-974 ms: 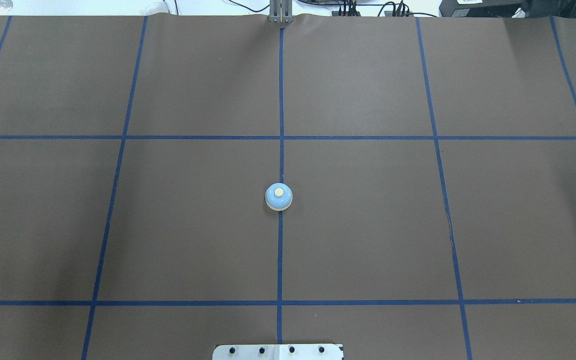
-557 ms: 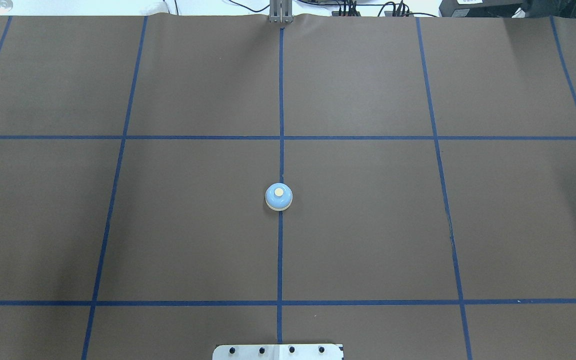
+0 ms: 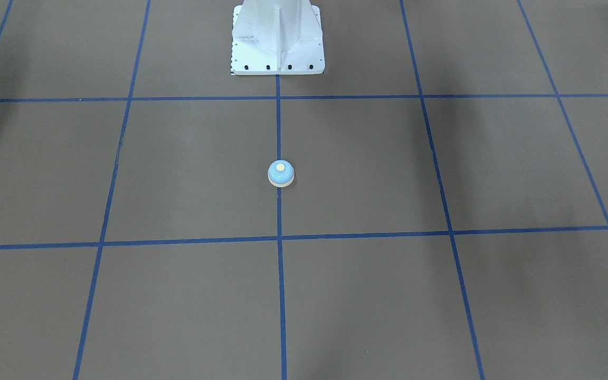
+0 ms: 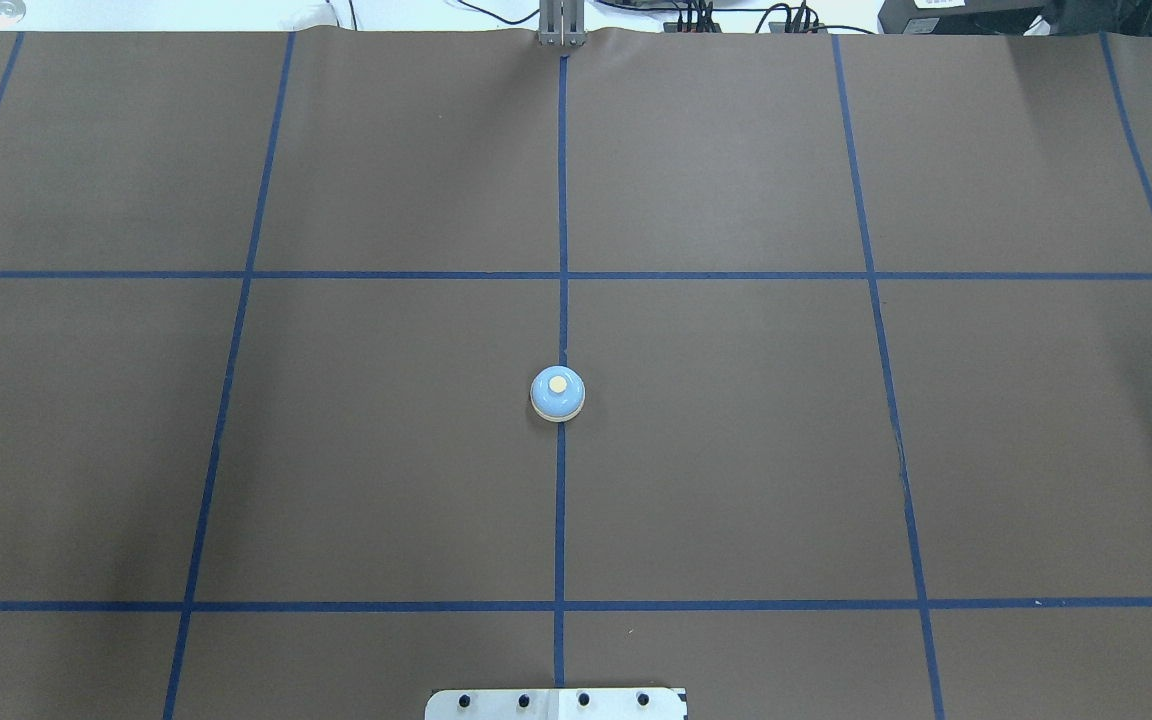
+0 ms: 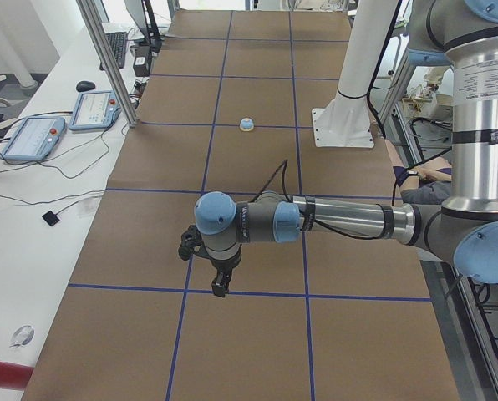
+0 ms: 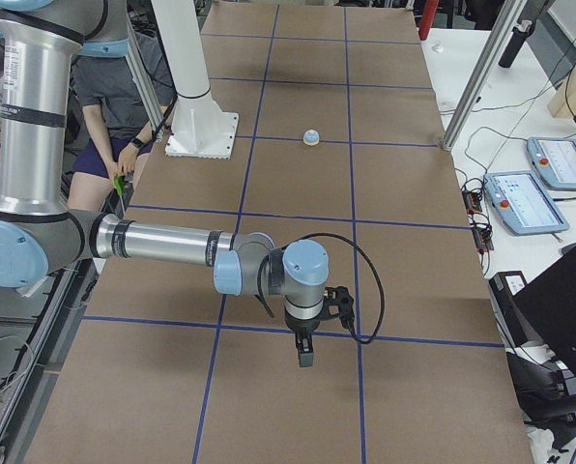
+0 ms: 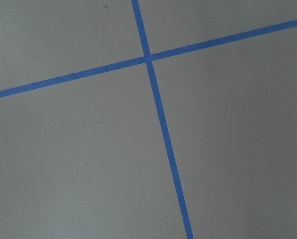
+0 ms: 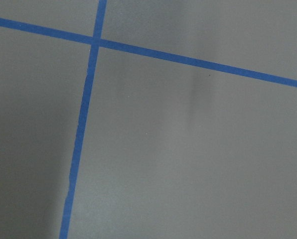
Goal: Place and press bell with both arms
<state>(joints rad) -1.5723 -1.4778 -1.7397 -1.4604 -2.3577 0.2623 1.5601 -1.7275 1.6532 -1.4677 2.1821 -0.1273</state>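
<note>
The bell (image 4: pixel 557 394), a light blue dome with a cream base and button, stands upright on the centre tape line of the brown table; it also shows in the front view (image 3: pixel 281 174) and in both side views (image 5: pixel 246 124) (image 6: pixel 310 137). Nothing touches it. My left gripper (image 5: pixel 220 284) hangs low over the table far from the bell, seen only in the left side view; I cannot tell whether it is open. My right gripper (image 6: pixel 305 353) hangs likewise at the other end, and its state cannot be told. Both wrist views show only table and blue tape.
The white pedestal base (image 3: pixel 277 42) stands on the robot's side of the bell. Blue tape lines (image 4: pixel 562 200) divide the table into squares. Teach pendants (image 5: pixel 32 138) (image 6: pixel 520 203) and cables lie on a white side table. A seated person (image 6: pixel 114 106) is behind the base.
</note>
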